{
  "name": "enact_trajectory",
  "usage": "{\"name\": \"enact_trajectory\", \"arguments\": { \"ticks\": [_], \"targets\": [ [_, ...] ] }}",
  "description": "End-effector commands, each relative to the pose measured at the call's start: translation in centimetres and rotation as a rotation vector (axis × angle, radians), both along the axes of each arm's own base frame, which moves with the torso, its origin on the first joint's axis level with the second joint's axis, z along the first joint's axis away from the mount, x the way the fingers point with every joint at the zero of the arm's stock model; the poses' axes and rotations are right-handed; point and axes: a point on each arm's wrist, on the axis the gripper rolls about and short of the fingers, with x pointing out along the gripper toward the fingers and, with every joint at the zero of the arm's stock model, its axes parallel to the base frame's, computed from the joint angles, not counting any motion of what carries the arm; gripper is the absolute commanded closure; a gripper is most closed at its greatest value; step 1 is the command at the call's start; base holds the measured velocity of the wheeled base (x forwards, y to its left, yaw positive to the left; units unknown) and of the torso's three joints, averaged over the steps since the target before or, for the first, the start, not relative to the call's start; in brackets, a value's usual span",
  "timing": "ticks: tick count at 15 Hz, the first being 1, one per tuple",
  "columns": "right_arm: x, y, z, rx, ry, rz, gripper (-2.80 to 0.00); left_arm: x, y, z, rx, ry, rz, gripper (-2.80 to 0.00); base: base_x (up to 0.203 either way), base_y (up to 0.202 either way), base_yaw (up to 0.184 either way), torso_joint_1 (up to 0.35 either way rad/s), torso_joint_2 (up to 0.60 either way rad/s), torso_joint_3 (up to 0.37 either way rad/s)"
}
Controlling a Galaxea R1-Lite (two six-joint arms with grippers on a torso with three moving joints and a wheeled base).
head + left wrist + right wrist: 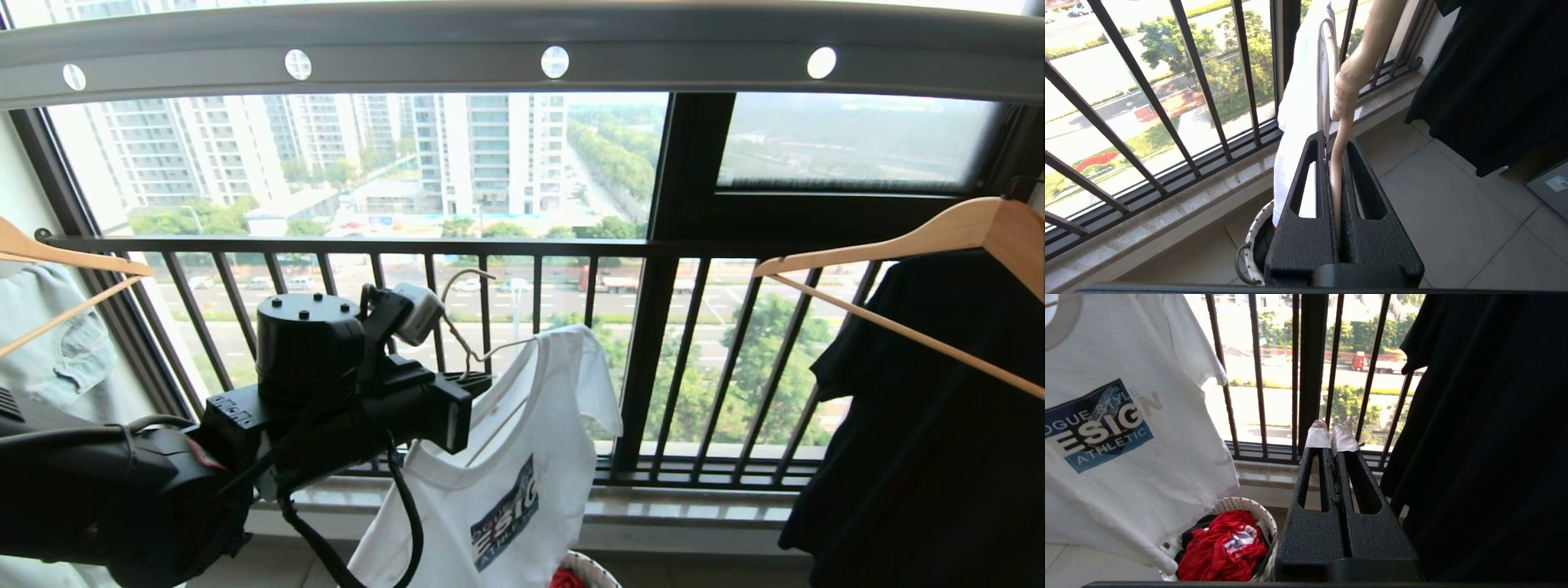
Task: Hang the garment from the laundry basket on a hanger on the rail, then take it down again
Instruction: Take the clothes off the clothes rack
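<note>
So the left gripper (1336, 155) is clamping the hanger (1336, 179) by its neck, fingers squeezed together on the wire. Hanging off it, just past the fingertips, is the white T-shirt (522, 457), dangling well below the rail (522, 41) and right over the basket (1249, 508). Meanwhile the right gripper (1331, 435) is sitting closed on nothing, beside the black shirt (1486, 437).

The garment (506, 457) hangs below the rail (522, 49), above the laundry basket (1257, 512).
</note>
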Motion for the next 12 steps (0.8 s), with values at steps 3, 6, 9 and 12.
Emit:
{"name": "enact_trajectory", "arguments": {
  "ticks": [3,6,9,12],
  "targets": [
    [0.4,0.0,5.9,-0.001,0.018,0.017,0.00,0.1,-0.1,-0.1,-0.003,0.002,-0.001,0.00,0.000,0.000,0.000,0.000,0.00,0.000],
    [3.8,0.2,11.7,0.002,0.105,0.085,0.00,-0.1,-0.1,0.4,-0.036,0.009,0.005,0.00,0.000,0.000,0.000,0.000,0.00,0.000],
    [10.1,0.7,16.0,0.019,0.224,0.191,0.00,0.0,-0.1,0.9,-0.061,0.005,0.009,0.00,0.000,0.000,0.000,0.000,0.00,0.000],
    [18.0,3.3,17.0,0.096,0.314,0.329,0.00,0.0,-0.1,1.1,-0.065,0.001,0.009,0.00,0.000,0.000,0.000,0.000,0.00,0.000]
  ]
}}
